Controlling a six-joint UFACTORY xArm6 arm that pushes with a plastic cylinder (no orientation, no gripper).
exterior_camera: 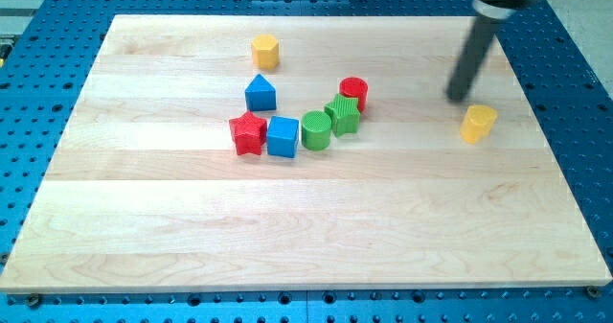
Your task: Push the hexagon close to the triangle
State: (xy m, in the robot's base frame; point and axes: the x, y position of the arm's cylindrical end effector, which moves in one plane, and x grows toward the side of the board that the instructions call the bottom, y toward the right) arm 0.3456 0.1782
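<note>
A yellow hexagon-like block [265,51] sits near the view's top, left of centre. The blue triangle block [260,93] lies just below it, a short gap apart. A second yellow block [477,124], several-sided with a shape I cannot make out for sure, lies at the view's right. My tip [459,99] is moving low over the board just up and left of that right yellow block, very near it. I cannot tell whether they touch. The rod leans up towards the view's top right.
Below the triangle, a curved row holds a red star [248,133], a blue cube [283,136], a green cylinder [316,129], a green star-shaped block [342,115] and a red cylinder [353,93]. The wooden board [144,227] lies on a blue perforated table.
</note>
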